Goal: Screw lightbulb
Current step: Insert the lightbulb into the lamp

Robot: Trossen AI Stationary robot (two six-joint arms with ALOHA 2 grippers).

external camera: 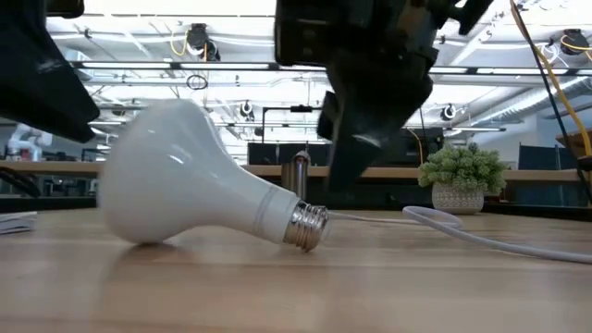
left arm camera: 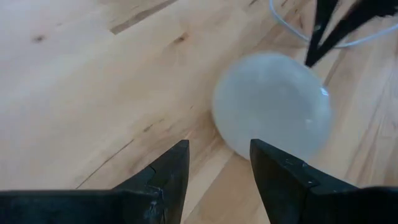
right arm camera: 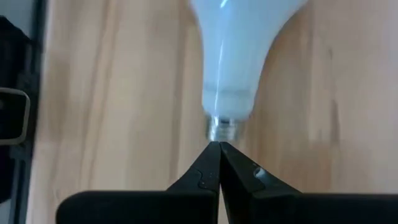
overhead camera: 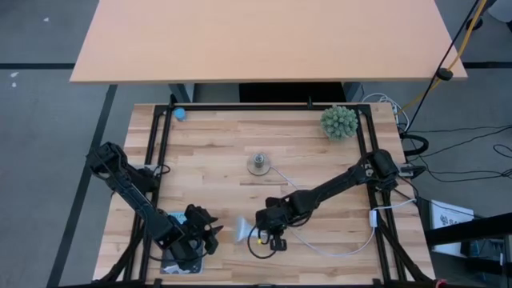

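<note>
Small white lightbulb (external camera: pixel 185 176) with frosted round globe tapering to a ribbed silvery screw base, lying on its side on the pale wooden table (overhead camera: pixel 240 152) near its front edge; left gripper (left arm camera: pixel 217 165) low beside the globe, fingers parted, grasping nothing; right gripper (right arm camera: pixel 218 149) clenched, tips at the screw base; no legible writing.

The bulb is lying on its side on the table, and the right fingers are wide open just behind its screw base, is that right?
Not quite. The bulb does lie on its side on the table, and the right fingers are just behind its screw base, but they are shut, not wide open. The right wrist view shows the two tips pressed together.
</note>
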